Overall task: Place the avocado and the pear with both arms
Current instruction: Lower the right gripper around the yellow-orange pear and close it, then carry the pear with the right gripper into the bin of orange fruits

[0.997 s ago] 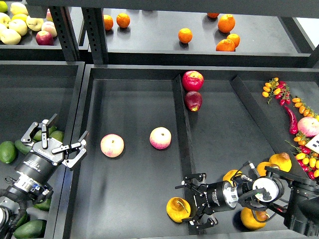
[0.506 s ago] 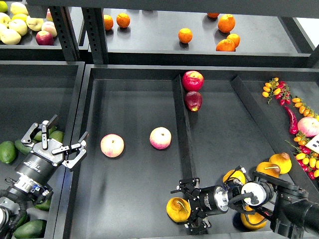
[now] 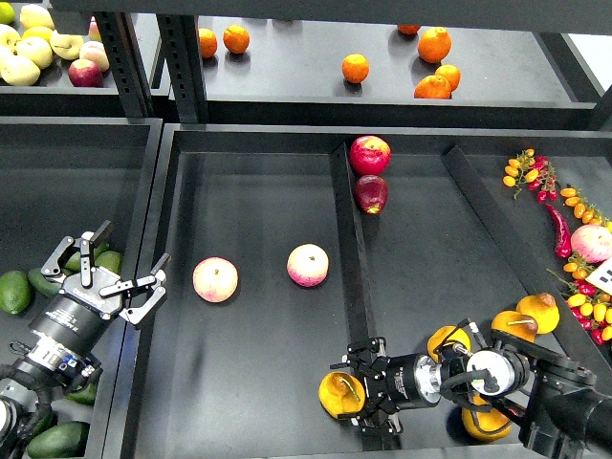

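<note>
Several dark green avocados [image 3: 13, 292] lie in the left bin. My left gripper [image 3: 129, 253] is open and empty, hovering over the bin's right wall just right of an avocado [image 3: 84, 258]. A yellow-orange pear [image 3: 335, 394] lies at the front of the middle tray, left of the divider. My right gripper [image 3: 360, 394] lies low and points left at it, open, with one finger above the pear's right side and one below. I cannot tell whether the fingers touch it.
Two peaches [image 3: 215, 279] [image 3: 308, 265] lie in the middle tray. Two red apples [image 3: 370, 154] sit by the divider [image 3: 348, 239]. More pears [image 3: 532, 311] lie around my right arm. Chillies and small tomatoes [image 3: 564, 225] lie at right. Oranges [image 3: 355, 68] sit on the back shelf.
My right gripper has moved left along the tray floor up to the pear, and its fingers have narrowed a little around it. The left arm has not moved.
</note>
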### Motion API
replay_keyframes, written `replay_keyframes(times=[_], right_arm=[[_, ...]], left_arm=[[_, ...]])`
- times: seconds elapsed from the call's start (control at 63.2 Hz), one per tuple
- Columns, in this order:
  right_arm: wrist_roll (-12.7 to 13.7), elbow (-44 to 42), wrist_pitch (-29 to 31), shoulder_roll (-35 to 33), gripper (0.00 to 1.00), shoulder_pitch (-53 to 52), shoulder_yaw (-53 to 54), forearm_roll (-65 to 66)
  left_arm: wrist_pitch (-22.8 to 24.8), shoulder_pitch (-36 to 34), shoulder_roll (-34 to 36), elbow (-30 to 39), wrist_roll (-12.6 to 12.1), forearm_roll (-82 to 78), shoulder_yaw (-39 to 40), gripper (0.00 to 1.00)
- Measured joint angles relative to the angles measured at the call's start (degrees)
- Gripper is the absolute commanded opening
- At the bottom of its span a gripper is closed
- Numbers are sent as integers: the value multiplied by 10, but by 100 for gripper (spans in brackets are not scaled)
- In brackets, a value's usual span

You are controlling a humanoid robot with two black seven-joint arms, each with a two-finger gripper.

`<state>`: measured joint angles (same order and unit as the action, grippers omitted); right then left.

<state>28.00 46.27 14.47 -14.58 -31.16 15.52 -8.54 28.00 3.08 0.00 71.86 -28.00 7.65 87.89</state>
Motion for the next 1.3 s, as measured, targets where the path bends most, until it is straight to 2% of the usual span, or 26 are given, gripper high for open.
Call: replay_keyframes(times=[0.111, 0.206, 0.475, 0.823, 0.981, 1.298], right_arm=[[0, 1, 2, 0, 20, 3, 13, 0], [0, 3, 3, 1, 17, 10, 27, -1], [0, 23, 3, 0, 16, 20, 55, -4], [0, 74, -2, -11, 15, 16, 144, -5], [0, 93, -2, -44, 15, 19, 171, -5], [0, 130, 9, -154, 15, 51, 178, -14]], left_arm=[[0, 0, 0, -1, 0, 0, 0, 99], [0, 0, 0, -1, 0, 0, 0, 99], [0, 3, 0, -1, 0, 0, 0, 99], [0, 4, 0, 0, 0, 0, 0, 99], [0, 4, 0, 1, 0, 0, -2, 99], [0, 4, 0, 0, 0, 0, -3, 99]])
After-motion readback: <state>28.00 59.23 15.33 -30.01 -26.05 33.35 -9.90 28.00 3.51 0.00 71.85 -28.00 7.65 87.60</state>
